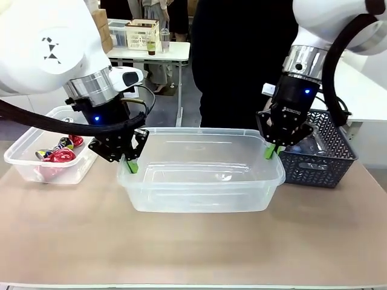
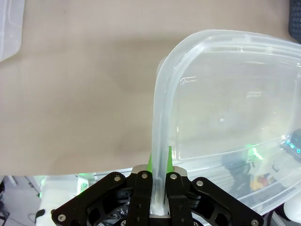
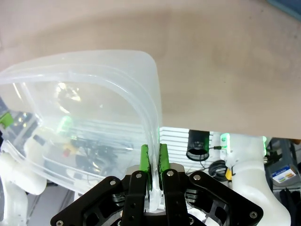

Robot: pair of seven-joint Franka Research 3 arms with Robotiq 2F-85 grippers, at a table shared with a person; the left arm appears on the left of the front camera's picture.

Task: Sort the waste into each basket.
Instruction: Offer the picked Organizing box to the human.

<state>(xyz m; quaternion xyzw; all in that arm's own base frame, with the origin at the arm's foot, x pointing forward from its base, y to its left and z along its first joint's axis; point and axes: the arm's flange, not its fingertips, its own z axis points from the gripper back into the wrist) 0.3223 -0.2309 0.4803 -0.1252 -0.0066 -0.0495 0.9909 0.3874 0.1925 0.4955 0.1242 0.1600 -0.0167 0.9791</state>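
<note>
Left tool (image 1: pixel 132 163) clamped on left rim of large clear tub (image 1: pixel 199 194); right tool (image 1: pixel 270 151) clamped on opposite rim. Smaller tub (image 1: pixel 23 161) beside left tool holds red cans (image 1: pixel 60 156).

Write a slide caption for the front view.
Left gripper and right gripper clamp the rim of the large tub; cans lie in the smaller tub.

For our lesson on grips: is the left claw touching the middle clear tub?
Touching. The left wrist view shows the left claw shut on the clear tub, rim pinched between its jaws.
</note>
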